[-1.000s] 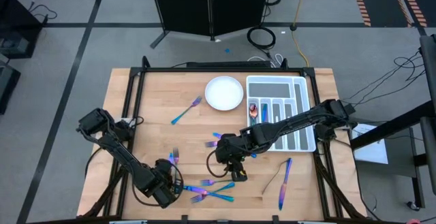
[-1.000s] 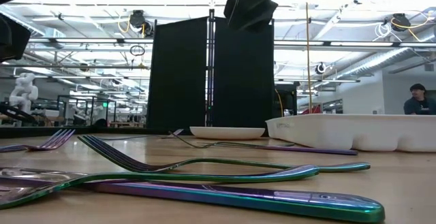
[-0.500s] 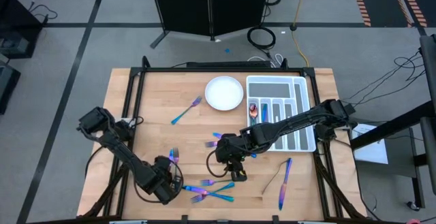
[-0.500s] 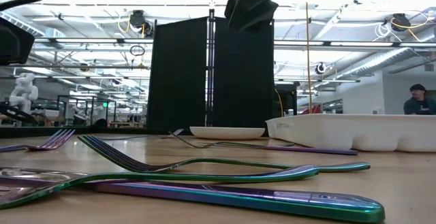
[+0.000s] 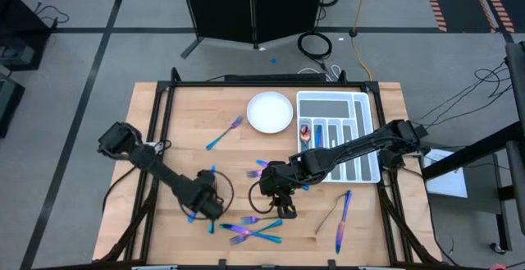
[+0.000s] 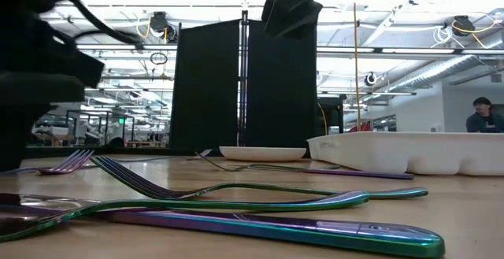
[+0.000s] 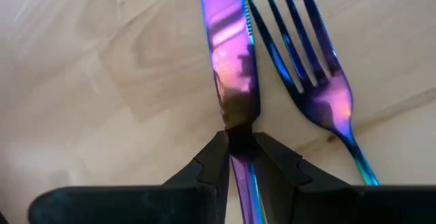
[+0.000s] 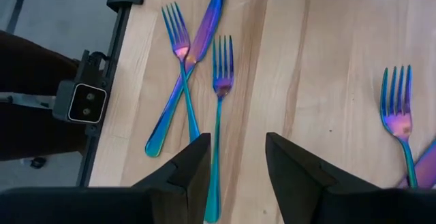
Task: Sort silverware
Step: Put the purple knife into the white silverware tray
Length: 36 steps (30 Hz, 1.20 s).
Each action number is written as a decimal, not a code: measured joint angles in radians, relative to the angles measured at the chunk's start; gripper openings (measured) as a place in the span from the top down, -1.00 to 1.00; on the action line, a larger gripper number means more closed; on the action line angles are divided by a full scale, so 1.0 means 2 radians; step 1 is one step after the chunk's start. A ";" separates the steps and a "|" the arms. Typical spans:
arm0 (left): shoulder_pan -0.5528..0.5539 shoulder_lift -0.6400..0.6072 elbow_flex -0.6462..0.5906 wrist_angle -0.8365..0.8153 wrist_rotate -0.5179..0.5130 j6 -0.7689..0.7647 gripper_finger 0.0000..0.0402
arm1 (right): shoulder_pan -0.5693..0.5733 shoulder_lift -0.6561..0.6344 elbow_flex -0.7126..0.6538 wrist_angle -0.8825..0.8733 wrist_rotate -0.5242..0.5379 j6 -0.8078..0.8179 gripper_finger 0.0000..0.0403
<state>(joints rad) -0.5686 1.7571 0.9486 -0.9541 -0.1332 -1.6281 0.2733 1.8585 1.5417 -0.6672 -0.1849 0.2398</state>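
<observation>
Moved: left gripper (image 7: 240, 157) shifted toward 12 o'clock
Left: pinching knife (image 7: 228, 60), fork (image 7: 320, 81) beside
Right: gripper (image 8: 236, 157) spread, mid-table

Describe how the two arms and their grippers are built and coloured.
Both arms are dark, jointed, with black cables looping alongside. The left gripper and right gripper each have two matte black angular fingers on a black crossbar. A small yellow label shows on the right gripper.

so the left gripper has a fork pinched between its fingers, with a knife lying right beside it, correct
Not quite. The left wrist view shows the left gripper pinching the knife, with the fork lying beside it on the table. The two are swapped.
</observation>
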 joint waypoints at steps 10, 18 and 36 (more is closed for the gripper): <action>0.102 -0.027 -0.032 0.013 -0.024 0.262 0.67 | -0.001 -0.063 0.000 -0.014 0.045 0.025 0.35; 0.192 -0.029 -0.044 0.061 -0.022 0.463 0.67 | -0.003 -0.126 0.000 -0.033 0.130 0.068 0.35; 0.282 -0.026 -0.023 0.162 0.026 0.729 0.67 | -0.090 -0.159 -0.003 -0.115 0.159 0.085 0.43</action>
<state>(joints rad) -0.0043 1.7042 0.9035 -0.6301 -0.0815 -0.1698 0.0938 1.5414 1.5351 -0.8968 0.1337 0.4107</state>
